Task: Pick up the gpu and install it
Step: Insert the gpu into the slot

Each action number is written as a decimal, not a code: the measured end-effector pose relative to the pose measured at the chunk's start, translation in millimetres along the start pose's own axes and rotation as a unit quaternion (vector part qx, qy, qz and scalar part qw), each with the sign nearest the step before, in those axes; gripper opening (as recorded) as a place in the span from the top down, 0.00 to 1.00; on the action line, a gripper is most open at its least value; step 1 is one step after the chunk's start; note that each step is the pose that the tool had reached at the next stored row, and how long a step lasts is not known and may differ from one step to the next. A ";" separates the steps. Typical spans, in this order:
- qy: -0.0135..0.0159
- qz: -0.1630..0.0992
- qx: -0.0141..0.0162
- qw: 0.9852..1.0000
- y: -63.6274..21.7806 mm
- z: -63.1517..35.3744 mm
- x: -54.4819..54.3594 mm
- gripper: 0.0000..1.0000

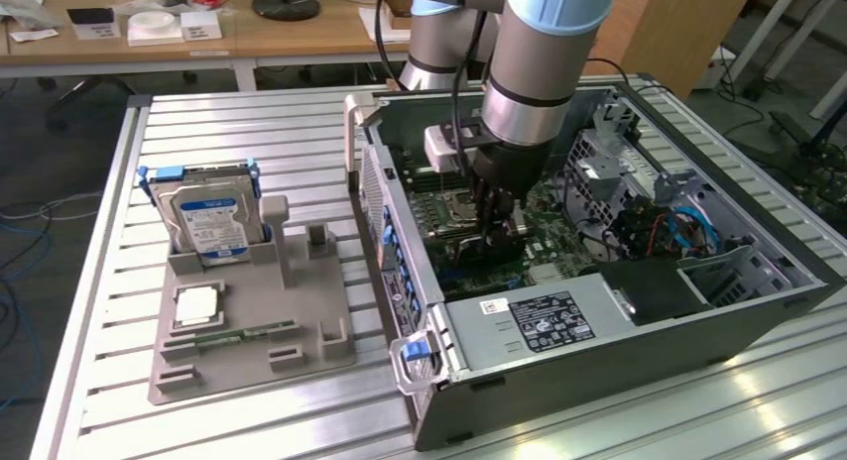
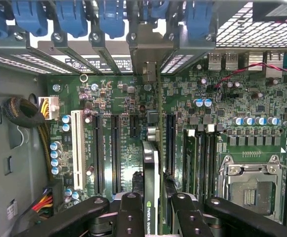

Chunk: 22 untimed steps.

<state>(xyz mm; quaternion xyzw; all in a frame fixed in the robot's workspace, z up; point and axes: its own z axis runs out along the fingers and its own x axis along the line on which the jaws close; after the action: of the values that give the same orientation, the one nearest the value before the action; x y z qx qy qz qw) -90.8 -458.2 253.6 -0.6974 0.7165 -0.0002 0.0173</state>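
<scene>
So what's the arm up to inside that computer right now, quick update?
Gripper shut on the gpu, edge-on. Card down inside the open case, over the motherboard slots. Nothing seen blocking.

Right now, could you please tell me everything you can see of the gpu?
The gpu is a thin dark card seen edge-on, with a green logo and pale lettering on its near end. It stands on edge over the green motherboard inside the open computer case, among the long black expansion slots, with its pale metal bracket reaching towards the rear slot openings. The gripper is shut on it, a finger on either face.
</scene>
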 end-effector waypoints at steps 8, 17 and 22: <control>0.000 0.000 0.000 1.000 0.4 1.5 0.4 0.74; 0.000 0.000 0.000 1.000 0.4 2.4 0.6 0.74; 0.000 0.000 0.000 1.000 0.5 2.6 0.5 0.74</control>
<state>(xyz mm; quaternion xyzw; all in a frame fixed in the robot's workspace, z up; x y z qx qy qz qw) -91.2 -458.6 251.0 -0.6974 0.7165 -0.0002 0.0173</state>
